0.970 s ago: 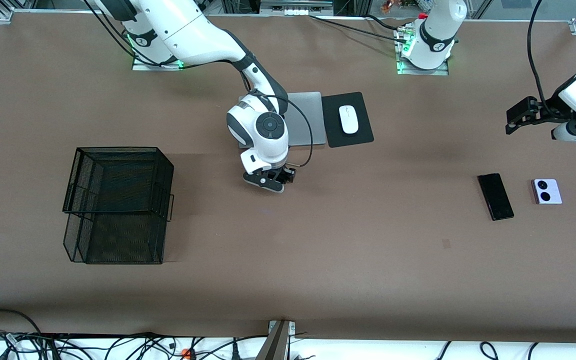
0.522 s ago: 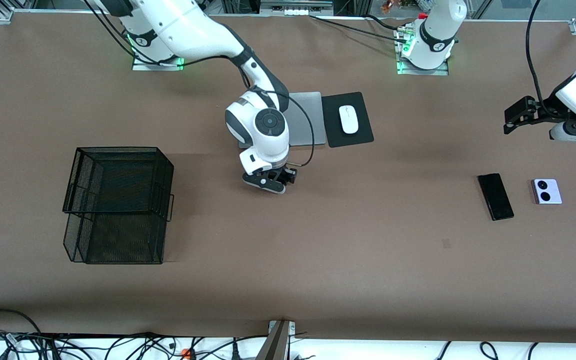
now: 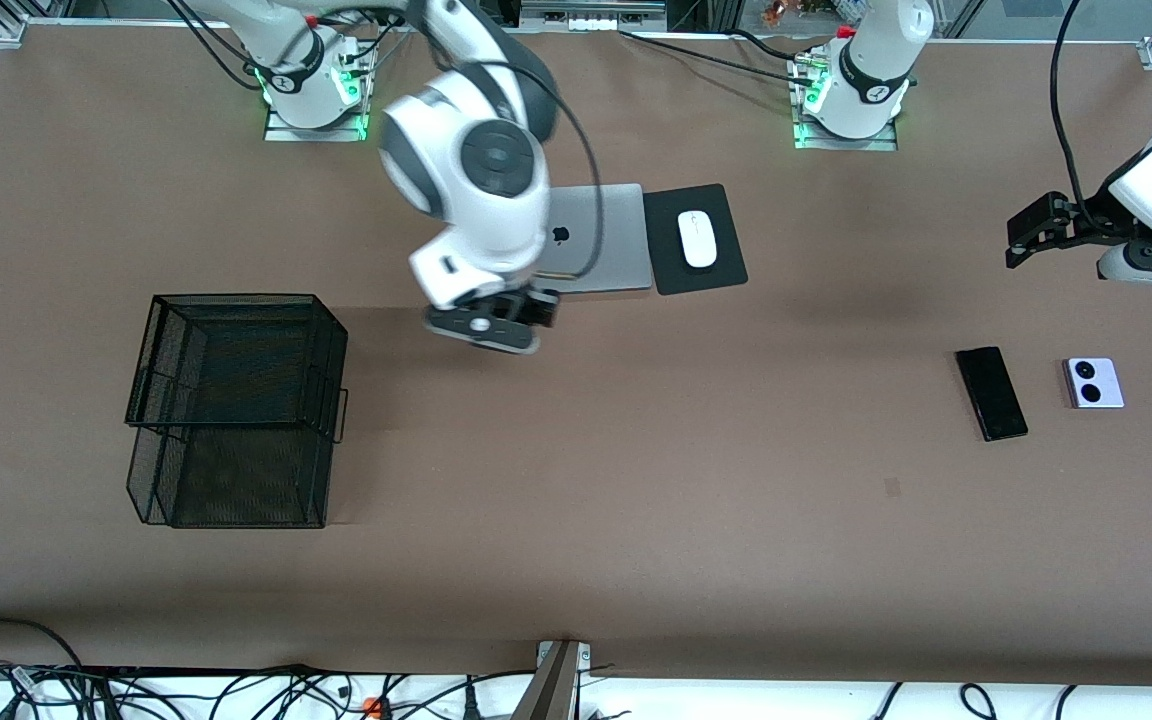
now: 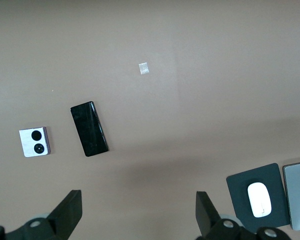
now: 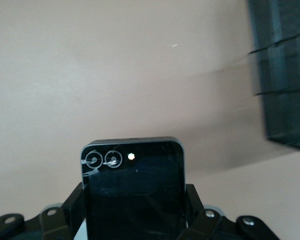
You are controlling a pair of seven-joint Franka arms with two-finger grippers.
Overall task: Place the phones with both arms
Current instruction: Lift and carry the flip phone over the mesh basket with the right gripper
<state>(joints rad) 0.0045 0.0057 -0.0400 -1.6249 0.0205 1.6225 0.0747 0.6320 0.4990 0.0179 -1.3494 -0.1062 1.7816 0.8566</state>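
Observation:
My right gripper (image 3: pixel 484 328) hangs in the air over the table between the laptop and the wire basket. It is shut on the small squarish black phone (image 5: pixel 133 170), whose two camera rings show above the fingers (image 5: pixel 75 205). The long slim black phone (image 3: pixel 990 392) (image 4: pixel 89 128) lies flat toward the left arm's end of the table. The white-lavender phone (image 3: pixel 1093 382) (image 4: pixel 35 142) with two black circles lies beside it. My left gripper (image 3: pixel 1024 242) (image 4: pixel 138 210) waits open and empty in the air above that end of the table.
A black wire mesh basket (image 3: pixel 236 400) (image 5: pixel 285 75) stands toward the right arm's end. A silver laptop (image 3: pixel 601 235) and a white mouse (image 3: pixel 697 238) on a black pad (image 3: pixel 721 268) lie near the arms' bases. A small patch (image 3: pixel 892 487) marks the tabletop.
My right arm has risen and swung toward the basket with the black phone still in its grip. The left arm has barely moved.

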